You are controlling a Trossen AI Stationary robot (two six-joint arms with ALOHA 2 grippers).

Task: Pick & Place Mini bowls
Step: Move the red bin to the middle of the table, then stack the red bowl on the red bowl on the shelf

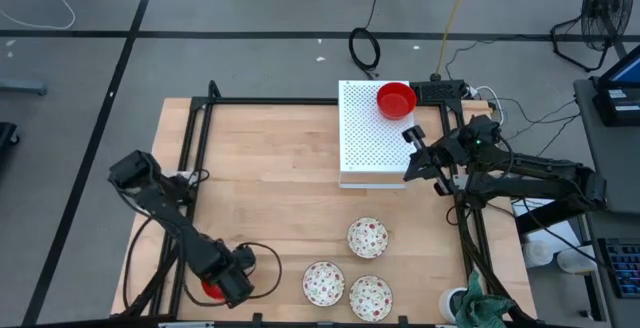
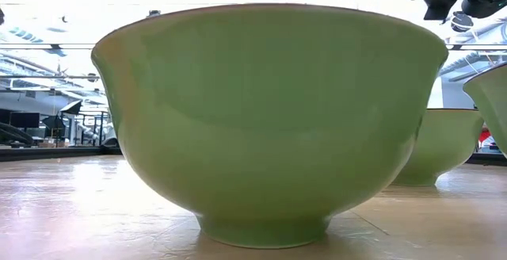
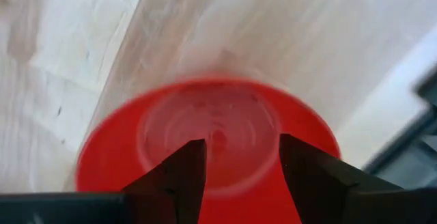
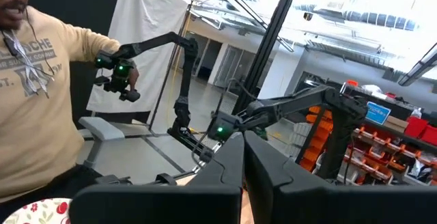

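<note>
1. I've got the left gripper down at the near-left corner of the desk, right over a red bowl; its jaws stand apart, straddling the bowl's centre, nothing pinched yet as far as I can tell.
2. The right gripper hangs above the desk by the edge of the white board, jaws clenched on nothing.
3. Another red bowl already sits on the board's far corner. Three speckled bowls wait near the desk's front edge, well apart from the board.
4. To do this pick well, I'd shift so one jaw drops inside the rim and one outside, then close gently; glossy glaze will likely slip if I bite only shallowly.
5. I'd lift straight up before swinging toward the board, keeping clear of the speckled bowls.
6. Writing: a person's shirt in the right wrist view shows letters, only partly legible, something ending "CHE"; I won't guess the rest.
</note>
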